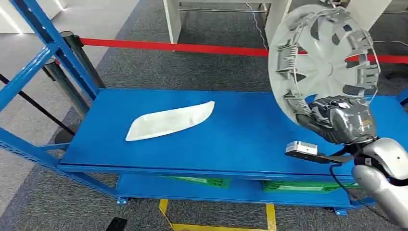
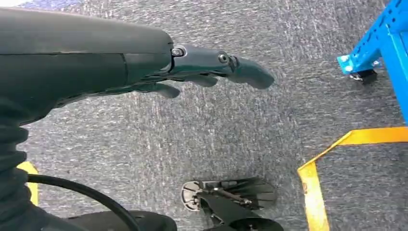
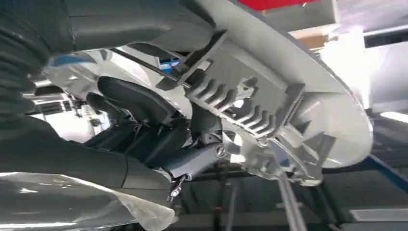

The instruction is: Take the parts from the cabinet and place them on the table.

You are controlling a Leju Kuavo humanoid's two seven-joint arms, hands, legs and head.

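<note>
My right hand (image 1: pixel 339 120) grips the lower rim of a grey round wheel cover (image 1: pixel 322 55) and holds it upright above the right part of the blue table (image 1: pixel 250 139). The right wrist view shows that hand (image 3: pixel 159 139) with dark fingers clasped round the wheel cover (image 3: pixel 269 96) rim and its ribbed clips. A pale white elongated part (image 1: pixel 169 121) lies flat on the table left of centre. My left hand (image 2: pixel 192 72) hangs over grey carpet, fingers stretched out and holding nothing.
A blue rack upright (image 1: pixel 53 53) slants at the left. A red barrier tape (image 1: pixel 168 46) runs behind the table. A lower blue shelf (image 1: pixel 231 190) sits under the tabletop. Yellow floor tape (image 2: pixel 312 187) and a blue rack foot (image 2: pixel 365 62) lie on the carpet.
</note>
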